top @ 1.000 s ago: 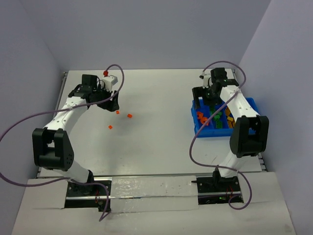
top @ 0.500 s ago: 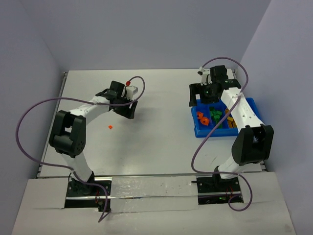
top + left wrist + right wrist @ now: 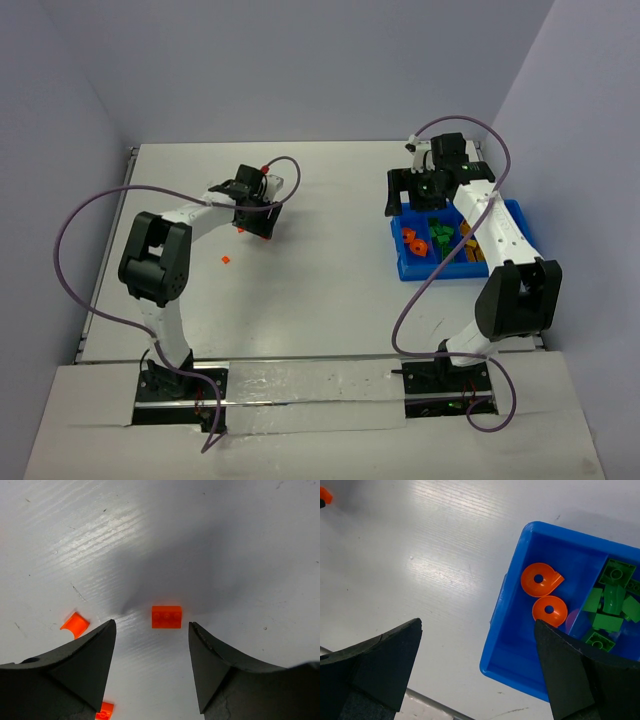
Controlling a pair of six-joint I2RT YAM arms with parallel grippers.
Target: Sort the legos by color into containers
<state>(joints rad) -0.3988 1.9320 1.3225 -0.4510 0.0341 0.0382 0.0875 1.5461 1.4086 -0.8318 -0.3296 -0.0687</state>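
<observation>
No writing, label, number or sign can be read, neither on the orange brick [image 3: 166, 617] between the left gripper's [image 3: 151, 624] jaws nor on the blue bin [image 3: 499, 630] between the right gripper's [image 3: 478, 624] jaws.

Three small orange plastic bricks [image 3: 166, 617] lie on the white surface [image 3: 225, 530]. One shallow blue plastic bin [image 3: 506, 630] holds two round orange plastic pieces [image 3: 540, 579] and at least five green bricks [image 3: 607, 622].

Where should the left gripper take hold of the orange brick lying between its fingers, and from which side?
Probably from straight above, on its two short end faces. The orange brick lies flat on the table, its long side running from finger to finger of the open left gripper, so those flat ends face its jaws.
</observation>
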